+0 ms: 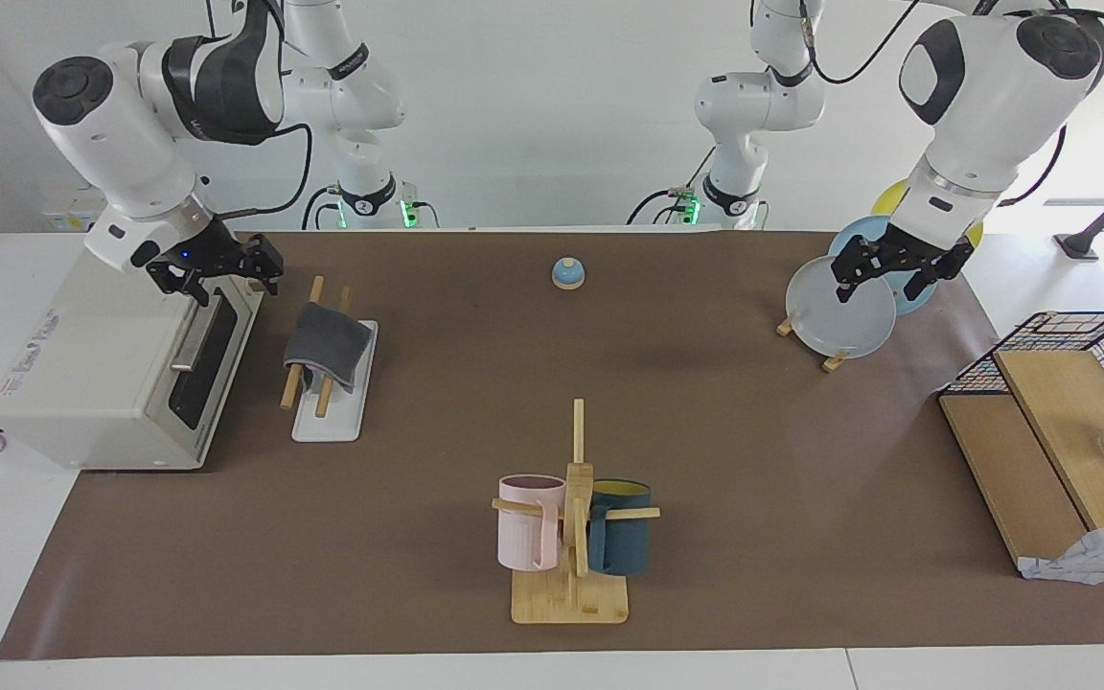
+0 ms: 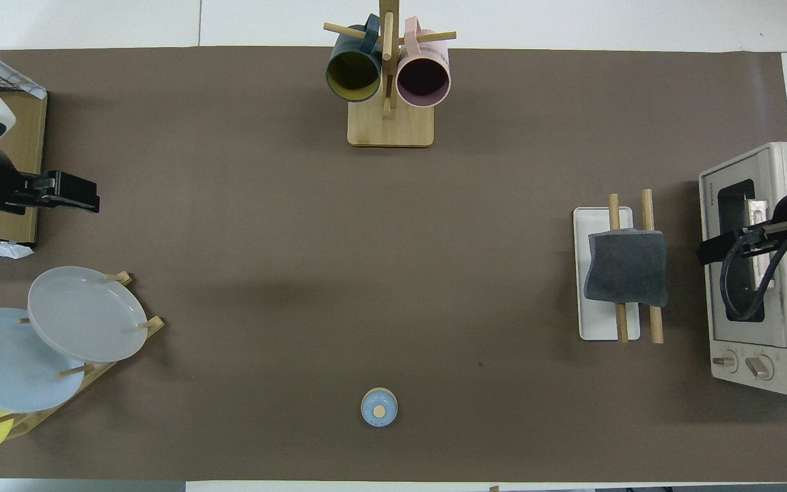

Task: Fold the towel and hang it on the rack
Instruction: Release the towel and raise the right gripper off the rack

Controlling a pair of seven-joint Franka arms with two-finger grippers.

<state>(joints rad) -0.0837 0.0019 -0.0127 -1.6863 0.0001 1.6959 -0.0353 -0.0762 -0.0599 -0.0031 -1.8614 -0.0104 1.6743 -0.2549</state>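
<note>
Grey towel drapes the rack beside the toaster oven.

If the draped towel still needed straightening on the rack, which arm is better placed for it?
The right. The right gripper hangs over the toaster oven, right beside the rack with the towel draped on its rods. The left gripper waits near the wire basket at the table's left-arm end.
</note>
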